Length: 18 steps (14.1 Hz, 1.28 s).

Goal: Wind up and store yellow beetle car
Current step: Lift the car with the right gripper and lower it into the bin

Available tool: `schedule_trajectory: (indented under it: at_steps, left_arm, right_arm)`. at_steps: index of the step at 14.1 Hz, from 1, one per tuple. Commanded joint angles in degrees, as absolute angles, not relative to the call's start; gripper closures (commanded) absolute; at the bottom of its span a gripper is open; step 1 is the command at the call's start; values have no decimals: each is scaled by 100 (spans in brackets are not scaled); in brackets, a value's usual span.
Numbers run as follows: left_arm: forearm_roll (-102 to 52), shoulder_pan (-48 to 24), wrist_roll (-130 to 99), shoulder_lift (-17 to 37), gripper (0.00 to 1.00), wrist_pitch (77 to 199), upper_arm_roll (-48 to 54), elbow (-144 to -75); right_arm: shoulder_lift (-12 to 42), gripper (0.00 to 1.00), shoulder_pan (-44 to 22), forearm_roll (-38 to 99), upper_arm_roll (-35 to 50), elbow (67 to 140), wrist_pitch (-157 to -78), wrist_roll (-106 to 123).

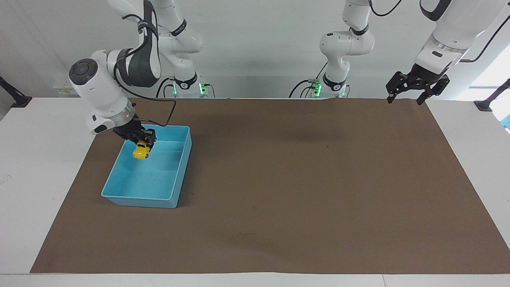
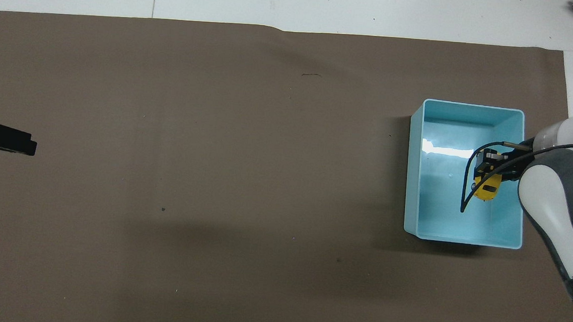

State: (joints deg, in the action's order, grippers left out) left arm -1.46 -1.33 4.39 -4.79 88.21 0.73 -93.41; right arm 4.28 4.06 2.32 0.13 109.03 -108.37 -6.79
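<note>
From my station I see the right gripper (image 1: pixel 140 140) clamped on the toy car (image 1: pixel 140 151), which hangs roughly level between its fingertips, up in the air over the blue bin (image 1: pixel 175 191). In the overhead view the same gripper (image 2: pixel 488 169) and car (image 2: pixel 488 189) sit over the part of the bin (image 2: pixel 413 188) toward the right arm's end of the table, inside the rim line. The car is not on the bin floor. A black cable loops off the wrist beside the gripper.

The left gripper (image 1: pixel 414 88) waits high over the mat's (image 1: pixel 303 191) edge at the left arm's end, jaws spread wide and holding nothing. Only its tip (image 2: pixel 3 138) shows in the overhead view.
</note>
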Motion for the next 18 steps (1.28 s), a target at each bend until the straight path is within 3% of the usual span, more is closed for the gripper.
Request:
schedule_trajectory:
  at_steps: [1, 6, 9, 18]
  left_arm:
    - [-70, -167, 439, -589, 0, 8824, 44, -9439]
    - [-62, -167, 439, -589, 0, 8824, 44, -9439]
    - [-70, -167, 439, -589, 0, 8824, 44, -9439]
    - [-62, -167, 439, -598, 0, 8816, 44, -9431]
  right_arm:
    - [185, 100, 422, 132, 53, 11258, -10960, -527]
    - [88, 100, 369, 123, 53, 11688, -11293, -466]
    - [-70, 100, 334, 114, 53, 12145, -11890, -89]
    - [96, 100, 387, 132, 62, 13033, -13138, -53]
